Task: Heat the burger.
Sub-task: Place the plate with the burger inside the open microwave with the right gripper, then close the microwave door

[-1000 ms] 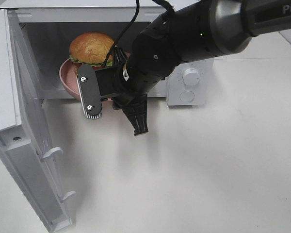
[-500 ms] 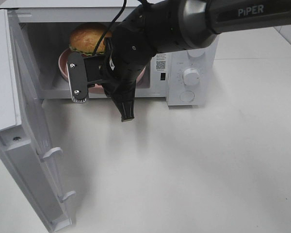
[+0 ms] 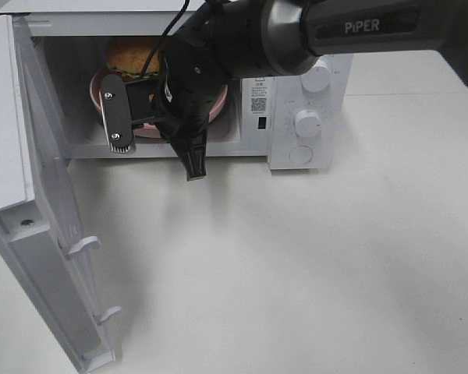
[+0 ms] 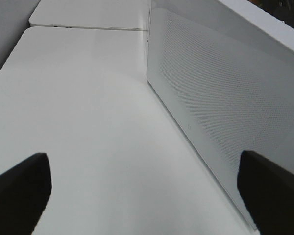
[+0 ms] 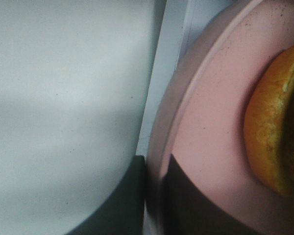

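Note:
The burger (image 3: 129, 56) sits on a pink plate (image 3: 97, 84) inside the open white microwave (image 3: 304, 148), mostly hidden behind my right arm (image 3: 218, 54). In the right wrist view my right gripper (image 5: 154, 198) is shut on the plate's rim (image 5: 206, 122), and the burger's golden bun (image 5: 269, 132) lies close by. My left gripper (image 4: 147, 196) is open and empty over the bare table, beside the microwave's perforated door.
The microwave door (image 3: 39, 226) is swung wide open at the left, its handle facing the table's front. Two round knobs (image 3: 306, 123) are on the control panel to the right of the cavity. White tabletop (image 3: 312, 273) spreads in front.
My right arm has carried the plate and burger up and to the left, from the cavity's mouth deeper into the microwave. The right gripper's hold is unchanged.

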### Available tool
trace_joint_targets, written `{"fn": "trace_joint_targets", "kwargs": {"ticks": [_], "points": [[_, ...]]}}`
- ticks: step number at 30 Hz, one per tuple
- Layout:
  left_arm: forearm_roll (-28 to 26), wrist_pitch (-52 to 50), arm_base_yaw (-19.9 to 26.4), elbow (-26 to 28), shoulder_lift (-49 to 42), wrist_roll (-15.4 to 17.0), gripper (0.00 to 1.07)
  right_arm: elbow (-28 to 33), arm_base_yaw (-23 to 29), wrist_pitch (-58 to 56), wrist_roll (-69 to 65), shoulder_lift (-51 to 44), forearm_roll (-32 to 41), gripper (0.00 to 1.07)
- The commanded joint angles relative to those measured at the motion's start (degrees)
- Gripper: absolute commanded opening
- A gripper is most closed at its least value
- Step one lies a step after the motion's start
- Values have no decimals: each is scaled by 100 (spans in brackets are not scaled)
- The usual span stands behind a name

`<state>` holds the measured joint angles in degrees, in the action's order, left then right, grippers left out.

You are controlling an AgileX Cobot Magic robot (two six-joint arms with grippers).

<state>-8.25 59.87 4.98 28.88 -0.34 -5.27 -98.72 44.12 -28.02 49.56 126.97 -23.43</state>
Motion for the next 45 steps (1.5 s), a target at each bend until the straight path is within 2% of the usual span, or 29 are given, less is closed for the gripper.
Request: {"fn": "trace_joint_targets", "kwargs": {"ticks": [1, 8, 25, 30, 31, 33, 34, 35, 37, 41, 45], "points": [[-17, -46, -17, 0, -115, 23, 98, -321, -74, 241, -29, 46, -178, 0], [-23, -46, -17, 0, -115, 23, 98, -665, -92, 195, -29, 246, -178, 0], [-23, -46, -17, 0, -115, 23, 98, -997, -218, 201, -17, 636, -178, 4], [-23, -46, -17, 0, -115, 23, 98, -1008, -218, 275, -17, 642, -178, 13], [-23, -46, -17, 0, -115, 23, 98, -1008, -218, 286, -23, 642, -178, 20], [-23, -46, -17, 0, -115, 23, 98, -1008, -218, 286, -29, 642, -178, 24], [-23, -46, -17, 0, -115, 23, 98, -1008, -218, 281, -29, 642, -178, 32], [-23, -46, -17, 0, -115, 23, 98, -1008, -218, 281, -29, 642, -178, 32], [-23, -46, -17, 0, -115, 23, 98, -1008, -218, 235, -29, 642, -120, 42], [-23, -46, -17, 0, -115, 23, 98, -1008, -218, 52, -29, 642, 109, 47], [-23, -46, -17, 0, -115, 23, 98, -1003, -206, -258, -23, 642, 160, 48]]}}
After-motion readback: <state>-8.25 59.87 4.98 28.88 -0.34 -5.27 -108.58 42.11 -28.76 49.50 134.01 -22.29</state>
